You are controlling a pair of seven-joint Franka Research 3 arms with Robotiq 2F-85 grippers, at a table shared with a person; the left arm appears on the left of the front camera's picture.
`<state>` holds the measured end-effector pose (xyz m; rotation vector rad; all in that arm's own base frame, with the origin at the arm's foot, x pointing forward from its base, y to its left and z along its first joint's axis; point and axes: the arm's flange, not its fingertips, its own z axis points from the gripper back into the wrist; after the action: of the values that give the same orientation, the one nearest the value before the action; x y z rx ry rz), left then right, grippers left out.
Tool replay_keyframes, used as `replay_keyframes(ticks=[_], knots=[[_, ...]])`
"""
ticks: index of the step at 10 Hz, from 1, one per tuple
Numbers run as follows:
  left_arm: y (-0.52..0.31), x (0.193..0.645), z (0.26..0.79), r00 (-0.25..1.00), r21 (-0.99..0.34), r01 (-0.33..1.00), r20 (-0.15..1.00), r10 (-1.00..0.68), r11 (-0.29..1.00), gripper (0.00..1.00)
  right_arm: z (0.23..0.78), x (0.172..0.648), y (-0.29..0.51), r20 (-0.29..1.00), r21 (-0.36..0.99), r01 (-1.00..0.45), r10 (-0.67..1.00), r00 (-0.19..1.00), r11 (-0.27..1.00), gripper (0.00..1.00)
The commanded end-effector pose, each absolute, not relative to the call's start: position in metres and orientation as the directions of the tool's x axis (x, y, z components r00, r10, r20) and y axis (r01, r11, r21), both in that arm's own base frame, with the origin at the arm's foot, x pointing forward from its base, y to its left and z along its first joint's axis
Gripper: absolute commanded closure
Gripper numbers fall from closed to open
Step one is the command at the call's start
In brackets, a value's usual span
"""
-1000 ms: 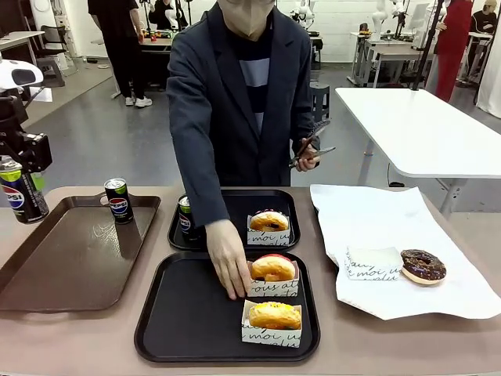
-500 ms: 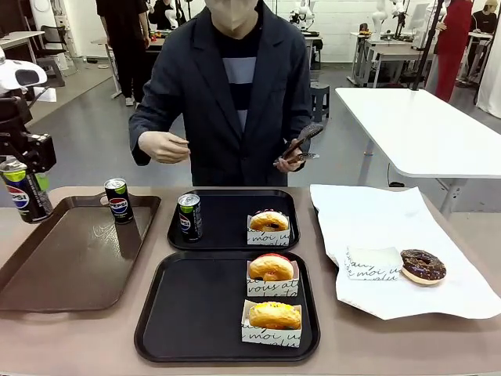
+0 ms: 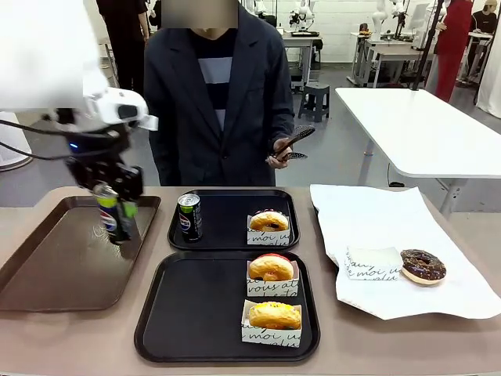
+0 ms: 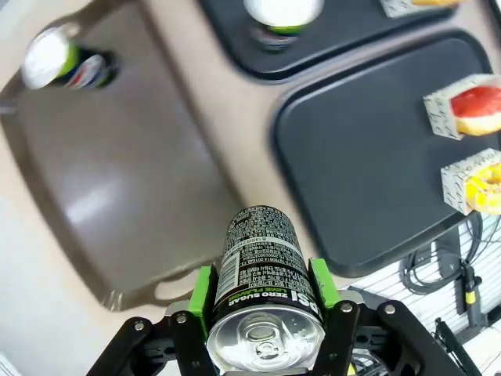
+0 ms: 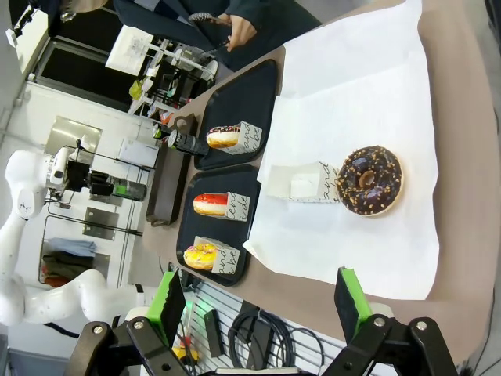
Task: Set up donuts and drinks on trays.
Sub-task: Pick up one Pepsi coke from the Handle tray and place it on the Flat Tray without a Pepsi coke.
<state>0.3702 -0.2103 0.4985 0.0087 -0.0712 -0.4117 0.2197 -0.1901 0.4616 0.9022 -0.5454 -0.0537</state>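
while clamped on a pepsi can (image 4: 264, 294), the left gripper (image 4: 264, 298) hangs over the brown tray's (image 3: 47, 266) right rim; right gripper (image 5: 258, 301) gapes apart.

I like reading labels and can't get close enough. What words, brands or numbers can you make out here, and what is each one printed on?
"ZERO SUGAR": on the can clamped in the left gripper; the fine print above it is too small to read.
"pepsi": on the can standing on the far black tray, just readable.
"moi u": black script on the paper sleeve on that tray.
"vous at": sleeve on the near black tray.
"au... salut": empty sleeve beside the chocolate donut, only partly readable.
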Motion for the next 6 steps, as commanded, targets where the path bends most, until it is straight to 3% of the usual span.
replay_keyframes(ticks=[1,6], knots=[[-0.251,0.372,0.488,0.889,-0.030,0.450,0.112,-0.444,0.893,0.42,0.459,0.221,-0.192,0.435,0.759,-0.193,-0.264,0.861,0.621,0.00],[-0.315,0.367,0.452,0.877,-0.034,0.480,0.033,-0.479,0.877,0.42,0.459,0.221,-0.192,0.435,0.759,-0.193,-0.264,0.861,0.621,0.00]])
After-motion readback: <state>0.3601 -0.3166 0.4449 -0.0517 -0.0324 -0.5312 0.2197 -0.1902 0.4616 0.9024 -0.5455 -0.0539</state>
